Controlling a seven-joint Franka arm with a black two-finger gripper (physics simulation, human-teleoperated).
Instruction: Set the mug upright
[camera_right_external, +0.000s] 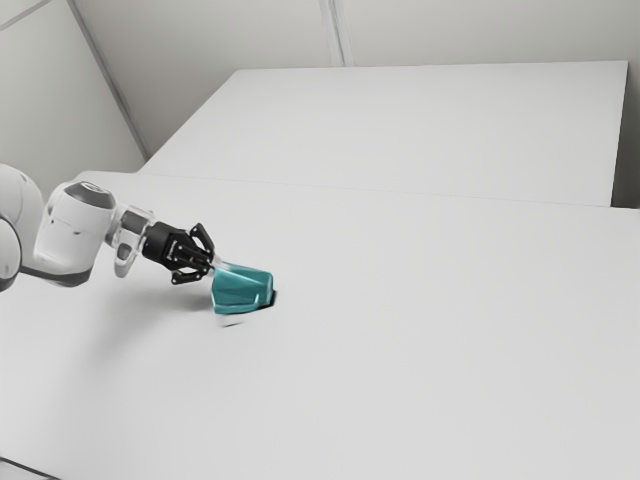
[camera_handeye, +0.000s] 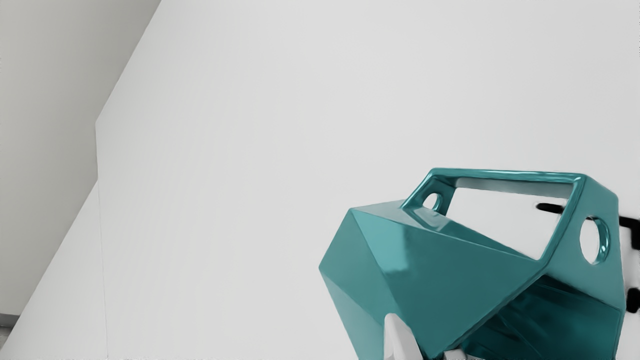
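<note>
Left of the exterior view's centre, the gripper (camera_right_external: 214, 266) has its jaws closed on the tilted teal mug (camera_right_external: 243, 289).

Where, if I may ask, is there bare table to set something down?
In the exterior view, the table is bare from the mug to the view's right edge. It is crowded where the gripper meets the mug.

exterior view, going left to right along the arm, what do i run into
White robot arm → black gripper → teal mug. The tabletop stretches beneath all three, so it has no clear place in the order.
</note>
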